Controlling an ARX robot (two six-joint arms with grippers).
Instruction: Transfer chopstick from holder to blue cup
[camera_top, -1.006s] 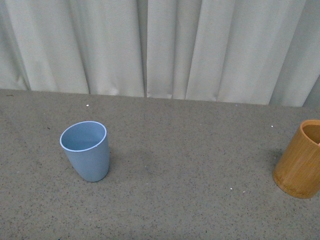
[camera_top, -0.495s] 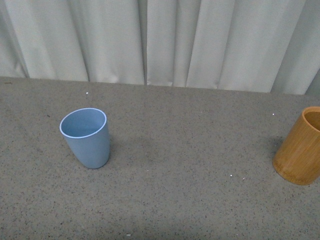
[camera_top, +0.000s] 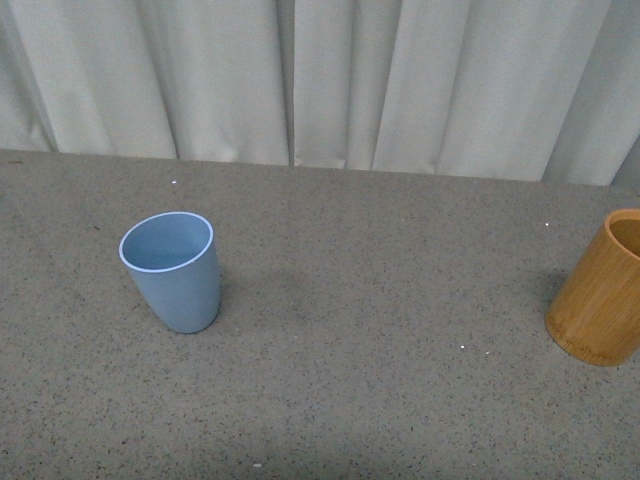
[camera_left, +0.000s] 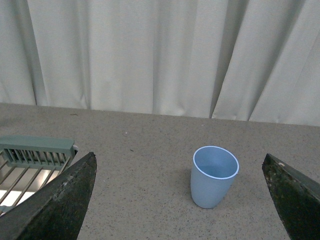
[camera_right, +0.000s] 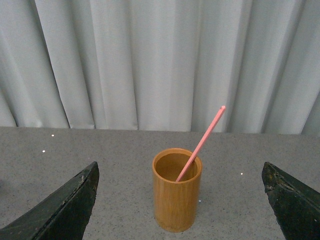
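**Chopstick in the holder, both sets of fingers apart**

We find the pink chopstick (camera_right: 200, 144) in the wooden holder (camera_right: 177, 192). Its lower end is inside, its shaft leans on the rim, and its upper end rises well above the holder against the pale curtain (camera_right: 150, 60). In the right wrist view the holder stands upright on the grey speckled surface (camera_right: 100, 150). The right fingers (camera_right: 60, 205) are dark and spread wide, one at each lower corner of that view. The holder appears between them and further off. They touch neither the holder nor the chopstick, and they grip nothing.

In the left wrist view the blue cup (camera_left: 214, 176) stands mouth up on the same surface. The left fingers (camera_left: 60, 200) are likewise spread wide and grip nothing. The cup lies beyond them, untouched, and nearer to one finger than to the other. A grey-green rack (camera_left: 35, 151) with wire bars shows at the edge of this view, partly hidden behind one finger and well apart from the cup.

From the front we see the cup on the left part of the surface and the holder at the far right, where the frame cuts it. The two are well apart, with bare surface and a few white specks between them. The curtain hangs along the far edge of the surface.
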